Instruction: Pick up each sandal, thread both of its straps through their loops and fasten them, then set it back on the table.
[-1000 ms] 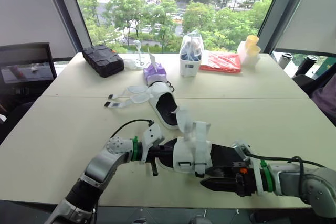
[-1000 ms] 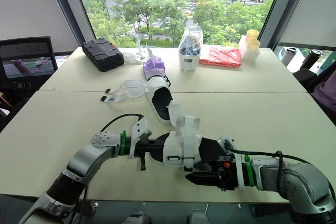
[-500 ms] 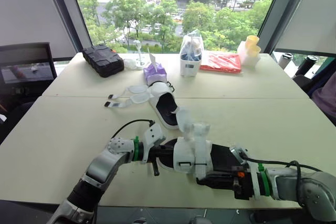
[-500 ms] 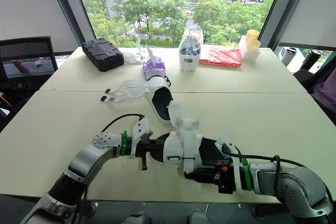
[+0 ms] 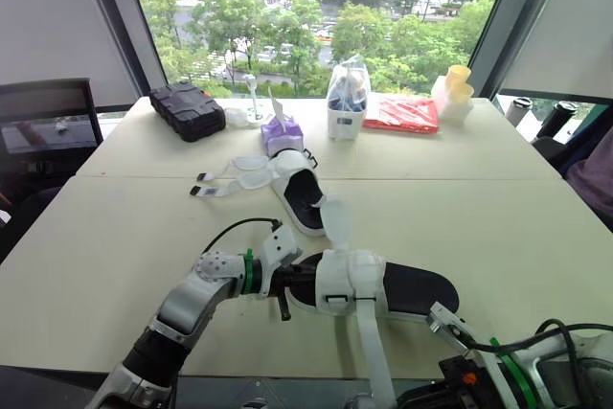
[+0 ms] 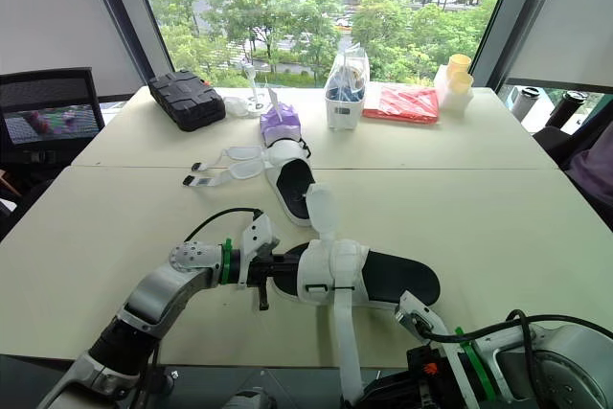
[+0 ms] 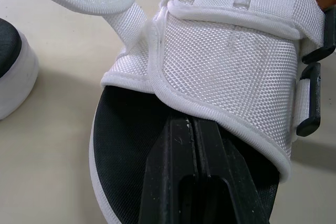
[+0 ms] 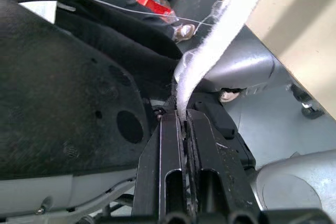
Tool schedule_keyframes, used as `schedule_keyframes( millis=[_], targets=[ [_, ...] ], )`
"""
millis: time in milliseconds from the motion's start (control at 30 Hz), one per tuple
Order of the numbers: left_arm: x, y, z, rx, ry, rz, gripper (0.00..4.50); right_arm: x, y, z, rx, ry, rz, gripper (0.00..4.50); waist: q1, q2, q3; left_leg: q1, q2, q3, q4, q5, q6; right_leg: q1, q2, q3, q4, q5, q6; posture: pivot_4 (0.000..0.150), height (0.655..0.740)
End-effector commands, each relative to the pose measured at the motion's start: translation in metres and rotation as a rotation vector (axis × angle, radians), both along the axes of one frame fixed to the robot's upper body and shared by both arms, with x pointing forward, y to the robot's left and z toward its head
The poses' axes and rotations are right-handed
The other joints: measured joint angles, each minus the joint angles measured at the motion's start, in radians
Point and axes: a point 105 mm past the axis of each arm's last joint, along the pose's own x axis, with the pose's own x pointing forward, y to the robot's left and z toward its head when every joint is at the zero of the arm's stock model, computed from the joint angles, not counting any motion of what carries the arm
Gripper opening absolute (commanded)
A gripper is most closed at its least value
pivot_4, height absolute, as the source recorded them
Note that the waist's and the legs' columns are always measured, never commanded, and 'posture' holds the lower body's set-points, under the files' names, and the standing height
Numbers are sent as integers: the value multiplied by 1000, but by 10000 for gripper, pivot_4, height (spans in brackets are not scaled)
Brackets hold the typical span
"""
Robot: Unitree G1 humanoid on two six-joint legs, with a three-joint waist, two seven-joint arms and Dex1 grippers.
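The near sandal (image 5: 402, 286), white with a black footbed, lies on the table close to the front edge. My left gripper (image 7: 195, 124) is shut, and its tips sit on the footbed, tucked under the white upper (image 7: 231, 61). One strap (image 5: 369, 356) runs from the upper toward me, over the table's front edge. My right gripper (image 8: 182, 116) is shut on that strap (image 8: 226, 24) in front of the table edge. The other strap (image 5: 335, 220) stands up loose. A second sandal (image 5: 302, 196) lies further back with its straps (image 5: 239, 174) spread open to the left.
Along the far side of the table (image 5: 124, 237) stand a black case (image 5: 187, 109), a purple tissue pack (image 5: 283, 131), a clear bag of items (image 5: 348, 98), a red packet (image 5: 402, 112) and yellow cups (image 5: 458, 83). A chair (image 5: 48, 126) stands at the left.
My right gripper has closed on the near sandal's strap and drawn it toward me, past the table's front edge. The strap is now pulled out long. The left arm has stayed put.
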Motion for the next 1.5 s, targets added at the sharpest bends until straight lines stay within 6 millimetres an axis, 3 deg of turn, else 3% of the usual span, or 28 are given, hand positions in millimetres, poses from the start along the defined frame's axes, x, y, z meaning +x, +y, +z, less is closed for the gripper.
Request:
schedule_keyframes(
  millis=[33,200,367,633,900,1133,1300,1400,1500],
  targets=[
    [1,-1,1,-3,-7,-7,0,2,10,22,89,-65,45,1063,0,0,0,0,0,0,0,0,0,0,0,0,0,0,0,1500,7400],
    [2,-1,0,2,-9,-11,0,13,17,51,197,-117,50,1063,0,0,0,0,0,0,0,0,0,0,0,0,-1,1,-3,1500,7400],
    [4,-1,1,6,-14,-13,0,27,25,66,261,-149,15,1063,1,0,0,-1,0,0,0,0,0,0,0,0,-1,2,-5,1500,7400],
    [3,-1,-1,6,-13,-10,0,78,27,65,320,-156,-212,1063,0,0,0,0,0,0,0,0,0,0,0,0,-2,3,-5,1500,7400],
    [0,-2,-1,4,-8,-1,0,94,23,69,388,-117,-301,1063,-1,0,0,0,0,-1,0,0,0,0,0,0,-2,4,-4,1500,7400],
    [-2,-2,-3,2,-3,1,0,92,16,78,448,-74,-320,1063,-1,0,0,-1,0,-1,0,0,0,0,0,0,-2,4,-4,1500,7400],
    [-3,-3,-3,3,-2,-3,0,93,17,69,422,-49,-332,1063,-2,0,0,-1,0,-1,0,0,0,0,0,0,-2,3,-4,1500,7400],
    [-3,-3,-4,4,-2,-5,0,97,15,65,423,-37,-358,9422,-2,0,0,-1,0,-1,0,0,0,0,0,0,-2,3,-4,1500,7400],
    [-3,-2,-4,3,-3,-4,0,105,7,66,432,-49,-416,23845,-1,0,0,-1,0,-1,0,0,0,0,0,0,-2,3,-5,1500,7400]
  ],
)
